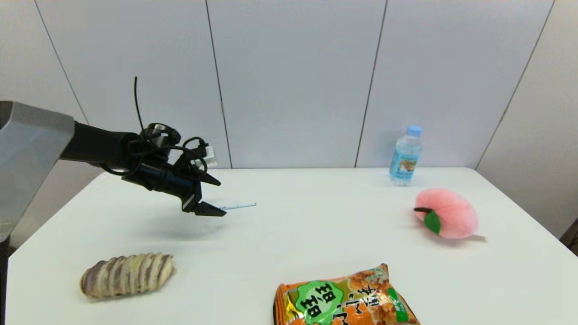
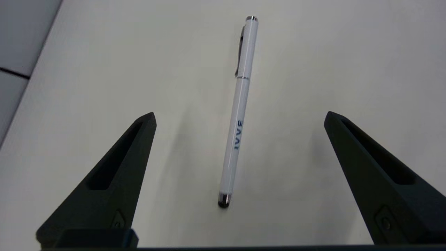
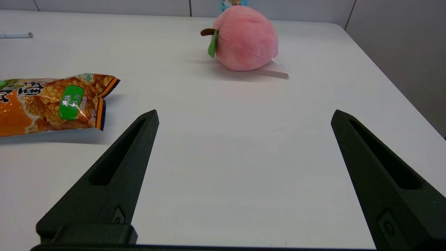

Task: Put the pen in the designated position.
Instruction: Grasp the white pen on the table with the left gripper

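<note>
Left gripper hovering over the pen, fingers spread wide, holding nothing. Pen lies flat on the table, toward its far-left part. I read this as pre-grasp: next I'd descend and close across the barrel. Right gripper idle, also wide apart.

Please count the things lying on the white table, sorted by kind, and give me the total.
Writing tools: 1, the pen
Drinks: 1, the water bottle
Snack packs: 1, the orange snack bag
Soft toys: 1, the pink plush peach
Bread-like things: 1, the striped loaf
Total: 5
</note>
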### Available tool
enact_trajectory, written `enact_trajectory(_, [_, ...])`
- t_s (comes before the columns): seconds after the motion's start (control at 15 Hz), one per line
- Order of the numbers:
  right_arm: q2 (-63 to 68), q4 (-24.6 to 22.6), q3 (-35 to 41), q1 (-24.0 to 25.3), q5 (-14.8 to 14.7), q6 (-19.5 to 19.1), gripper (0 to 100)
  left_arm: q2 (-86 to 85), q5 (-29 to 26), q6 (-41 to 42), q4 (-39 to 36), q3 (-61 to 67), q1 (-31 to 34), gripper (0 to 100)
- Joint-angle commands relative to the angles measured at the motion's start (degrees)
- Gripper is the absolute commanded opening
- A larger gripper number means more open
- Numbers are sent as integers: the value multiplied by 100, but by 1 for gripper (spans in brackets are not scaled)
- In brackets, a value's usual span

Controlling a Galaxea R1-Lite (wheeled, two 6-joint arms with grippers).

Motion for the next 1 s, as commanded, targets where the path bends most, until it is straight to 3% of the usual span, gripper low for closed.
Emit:
enact_trajectory(0.07, [7, 2, 1, 2, 3, -3, 100, 371, -28, -29, 31, -178, -143, 100])
enact_trajectory(1.0, [7, 2, 1, 2, 3, -3, 100, 688, -20, -170, 31, -362, -143, 100])
